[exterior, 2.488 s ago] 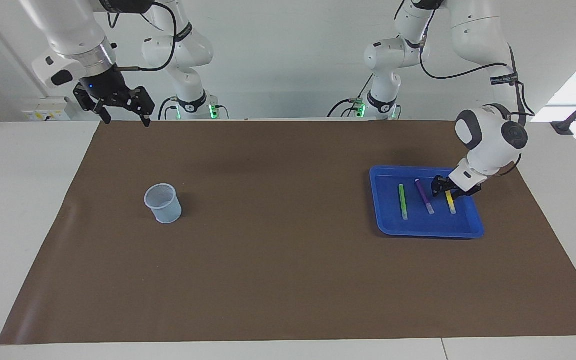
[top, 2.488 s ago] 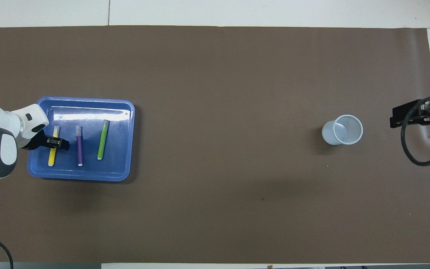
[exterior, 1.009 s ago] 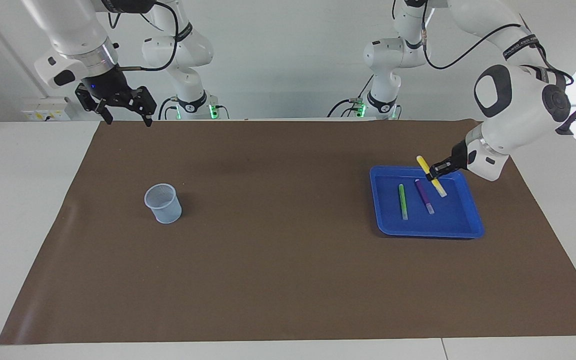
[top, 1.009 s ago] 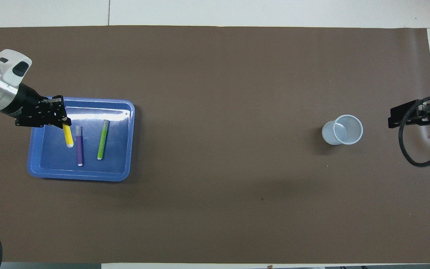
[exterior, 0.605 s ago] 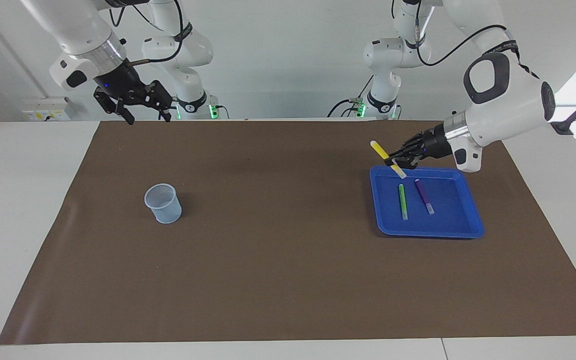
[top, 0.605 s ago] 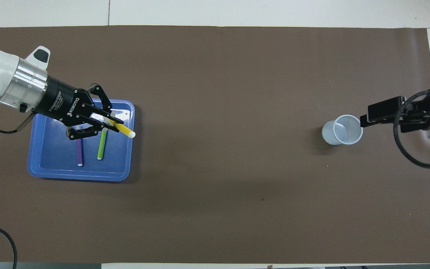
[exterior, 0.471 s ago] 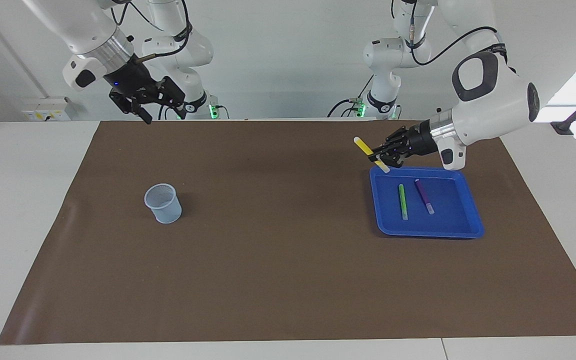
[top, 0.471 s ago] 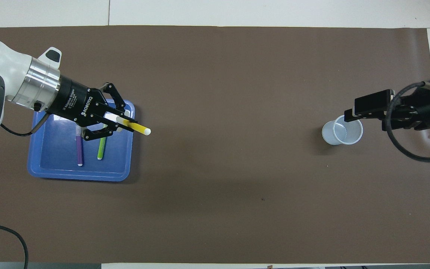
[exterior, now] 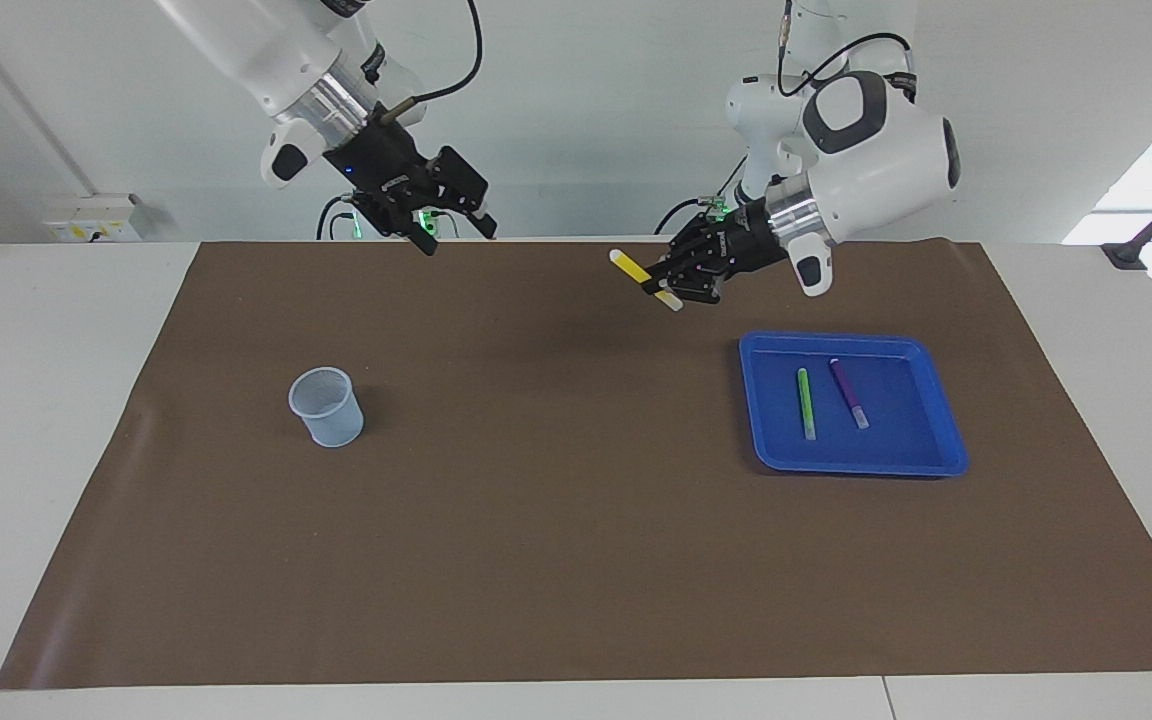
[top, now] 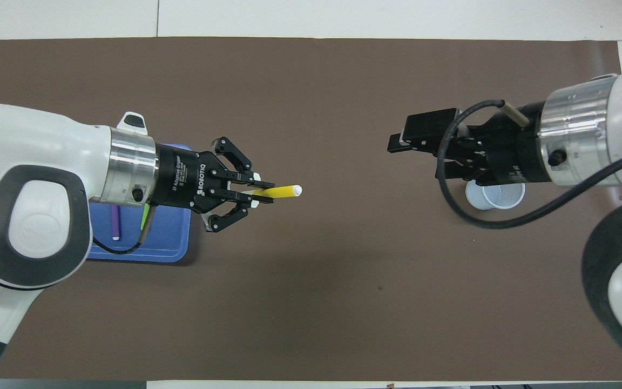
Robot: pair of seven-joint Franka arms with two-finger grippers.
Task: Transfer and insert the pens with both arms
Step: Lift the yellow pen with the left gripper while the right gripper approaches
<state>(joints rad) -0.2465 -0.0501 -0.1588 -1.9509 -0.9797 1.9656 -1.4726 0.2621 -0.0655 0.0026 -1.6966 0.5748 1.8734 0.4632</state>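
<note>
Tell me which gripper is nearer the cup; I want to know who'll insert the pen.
Right. The right gripper hangs in the air above the mat near the cup; the left gripper, holding the yellow pen, is up beside the blue tray.

1. The blue plastic tray (exterior: pixel 936 462) lies toward the left arm's end of the brown paper mat (exterior: pixel 556 560).
2. The slim green pen (exterior: pixel 806 403) and the slim purple pen (exterior: pixel 848 393) lie in it, side by side.
3. The translucent plastic cup (exterior: pixel 326 406) stands toward the right arm's end.
</note>
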